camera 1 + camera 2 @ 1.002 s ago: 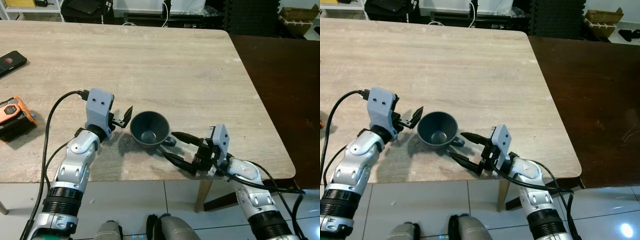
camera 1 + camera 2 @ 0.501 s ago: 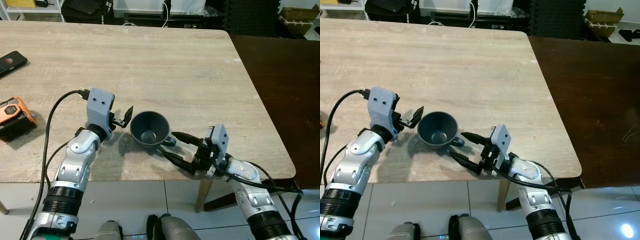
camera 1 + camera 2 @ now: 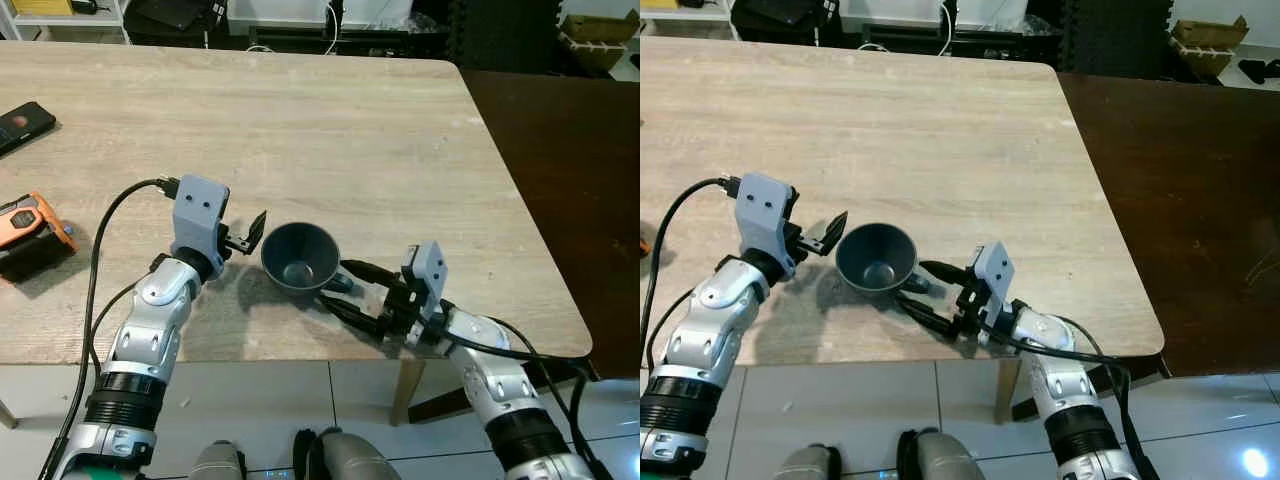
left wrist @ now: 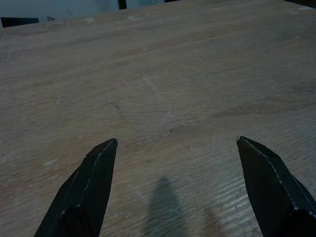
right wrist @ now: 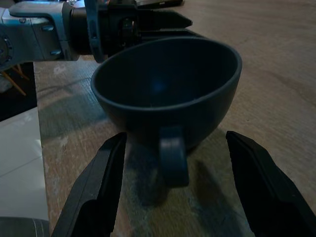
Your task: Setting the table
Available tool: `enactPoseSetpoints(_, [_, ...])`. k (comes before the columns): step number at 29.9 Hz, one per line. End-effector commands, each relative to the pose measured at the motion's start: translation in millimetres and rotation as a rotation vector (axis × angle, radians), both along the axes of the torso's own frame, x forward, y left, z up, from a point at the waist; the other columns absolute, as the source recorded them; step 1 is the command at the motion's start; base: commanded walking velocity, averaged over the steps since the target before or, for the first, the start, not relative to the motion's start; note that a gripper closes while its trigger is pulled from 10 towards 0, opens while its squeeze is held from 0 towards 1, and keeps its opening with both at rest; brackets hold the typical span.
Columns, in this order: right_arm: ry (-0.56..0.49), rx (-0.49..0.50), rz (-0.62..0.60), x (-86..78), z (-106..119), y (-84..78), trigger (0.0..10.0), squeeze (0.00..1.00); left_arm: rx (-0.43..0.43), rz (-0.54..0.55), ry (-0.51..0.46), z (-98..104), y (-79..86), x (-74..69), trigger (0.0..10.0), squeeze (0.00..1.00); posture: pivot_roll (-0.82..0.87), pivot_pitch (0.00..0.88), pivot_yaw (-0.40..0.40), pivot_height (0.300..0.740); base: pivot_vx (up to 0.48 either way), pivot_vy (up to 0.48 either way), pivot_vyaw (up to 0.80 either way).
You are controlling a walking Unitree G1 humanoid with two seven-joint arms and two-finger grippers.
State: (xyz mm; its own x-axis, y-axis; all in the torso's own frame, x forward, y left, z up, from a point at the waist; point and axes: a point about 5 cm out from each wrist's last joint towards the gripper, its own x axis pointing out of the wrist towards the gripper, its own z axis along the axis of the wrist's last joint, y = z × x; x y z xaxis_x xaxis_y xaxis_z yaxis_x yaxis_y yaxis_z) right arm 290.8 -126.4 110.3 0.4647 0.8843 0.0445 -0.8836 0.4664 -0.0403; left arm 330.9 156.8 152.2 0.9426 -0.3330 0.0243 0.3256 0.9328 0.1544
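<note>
Cup on the table's near edge, a gripper on either side.
The cup [image 3: 299, 258] stands upright on the table [image 3: 330, 130], handle toward the right gripper [image 3: 347, 290], whose spread fingers lie just to its right. The left gripper [image 3: 246, 236] sits just left of the cup. Far left lie a phone [image 3: 20, 124] and, nearer, a handheld device [image 3: 30, 233].

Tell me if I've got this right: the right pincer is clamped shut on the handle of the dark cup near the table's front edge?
Not quite. The right pincer is open, its fingers either side of the dark cup's handle without touching it, as the right wrist view shows. The cup does stand near the table's front edge.
</note>
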Motion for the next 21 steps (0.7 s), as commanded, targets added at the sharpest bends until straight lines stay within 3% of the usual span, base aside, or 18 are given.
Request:
enactPoseSetpoints(1, [0.022,0.014,-0.012,-0.3,-3.2,-3.8,7.1,0.0,0.008,-0.001,0.014,-3.5,-0.4,-1.1,10.0,0.0,0.12,0.093,-0.015,0.74,0.0,0.0,0.0])
enactPoseSetpoints(2, [0.022,0.014,-0.012,-0.3,-3.2,-3.8,7.1,0.0,0.008,-0.001,0.014,-3.5,-0.4,-1.1,10.0,0.0,0.12,0.093,-0.015,0.74,0.0,0.0,0.0])
enactPoseSetpoints(3, [0.019,0.016,-0.013,0.1,-2.7,-4.2,6.2,0.0,0.008,-0.001,0.015,-3.6,-0.4,-1.1,10.0,0.0,0.12,0.094,-0.015,0.74,0.0,0.0,0.0])
enactPoseSetpoints(5, [0.019,0.016,-0.013,0.1,-2.7,-4.2,6.2,0.0,0.008,-0.001,0.015,-3.6,-0.4,-1.1,10.0,0.0,0.12,0.094,-0.015,0.74,0.0,0.0,0.0])
enactPoseSetpoints(7, [0.016,0.02,-0.011,0.1,-2.1,-5.2,3.4,0.0,0.008,-0.001,0.015,-3.5,-0.7,-0.5,10.0,0.0,0.12,0.094,-0.013,0.74,0.0,0.0,0.0])
enactPoseSetpoints(10, [0.016,0.02,-0.011,0.1,-2.1,-5.2,3.4,0.0,0.008,-0.001,0.015,-3.5,-0.7,-0.5,10.0,0.0,0.12,0.094,-0.013,0.74,0.0,0.0,0.0])
enactPoseSetpoints(12, [0.02,0.023,-0.009,-0.6,-2.7,-5.5,0.0,0.0,0.007,-0.003,0.015,-2.8,-1.4,0.3,10.0,0.0,0.12,0.097,-0.01,0.74,0.0,0.0,0.0])
enactPoseSetpoints(21, [0.029,0.032,-0.006,-1.4,-3.9,-6.1,0.0,0.0,0.008,-0.006,0.014,-2.2,-1.7,1.1,10.0,0.0,0.12,0.097,-0.008,0.74,0.0,0.0,0.0])
